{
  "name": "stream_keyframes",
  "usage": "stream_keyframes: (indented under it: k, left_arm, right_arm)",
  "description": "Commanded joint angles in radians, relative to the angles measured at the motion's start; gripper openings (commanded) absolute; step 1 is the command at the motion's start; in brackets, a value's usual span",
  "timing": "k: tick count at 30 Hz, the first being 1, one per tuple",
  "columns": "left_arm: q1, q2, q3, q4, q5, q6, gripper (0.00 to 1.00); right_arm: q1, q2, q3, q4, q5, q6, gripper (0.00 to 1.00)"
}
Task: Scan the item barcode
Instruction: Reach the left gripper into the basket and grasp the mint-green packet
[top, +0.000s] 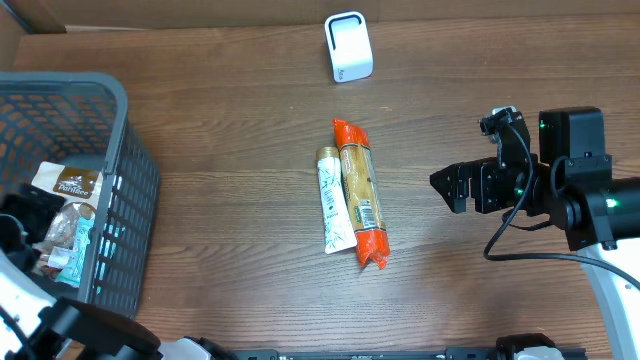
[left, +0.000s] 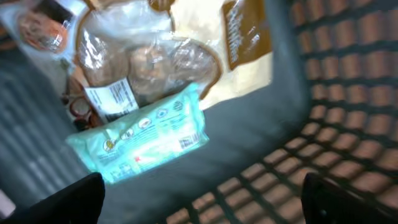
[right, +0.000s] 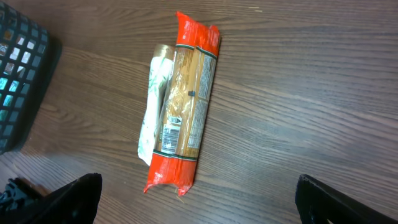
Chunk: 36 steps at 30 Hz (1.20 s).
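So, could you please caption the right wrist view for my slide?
Orange-ended packet and white tube lying side by side on the wooden table.

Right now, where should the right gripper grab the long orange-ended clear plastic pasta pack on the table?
Likely its orange end nearest the white box scanner, from straight above. The pasta pack lies flat with a white tube against one side; that end juts past the tube's cap, leaving room for the right gripper.
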Motion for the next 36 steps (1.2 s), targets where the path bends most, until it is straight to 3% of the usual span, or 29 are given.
stream_keyframes:
  k: [1, 4, 11, 14, 33, 36]
  left_arm:
    - [-0.002, 0.006, -0.100, 0.078, -0.064, 0.077, 0.92]
    - [-0.002, 0.018, -0.165, 0.191, -0.057, 0.108, 1.00]
    - [-0.006, 0.077, -0.193, 0.258, 0.013, 0.344, 1.00]
    - [-0.009, 0.106, -0.195, 0.230, 0.002, 0.425, 0.94]
    - [-0.018, 0.236, -0.246, 0.220, -0.046, 0.464, 0.88]
    - [-0.027, 0.274, -0.246, 0.211, -0.046, 0.460, 0.82]
  right_arm:
    - [-0.001, -0.001, 0.026, 0.002, -0.001, -0.002, 1.00]
    - [-0.001, -0.001, 0.026, 0.002, -0.001, -0.002, 1.00]
    - [-0.001, -0.001, 0.026, 0.002, -0.001, -0.002, 1.00]
    - [-0.001, -0.001, 0.026, 0.002, 0.000, -0.002, 1.00]
    - [-0.001, 0.000, 0.026, 0.003, 0.018, -0.002, 1.00]
    - [-0.001, 0.000, 0.026, 0.005, 0.018, -0.002, 1.00]
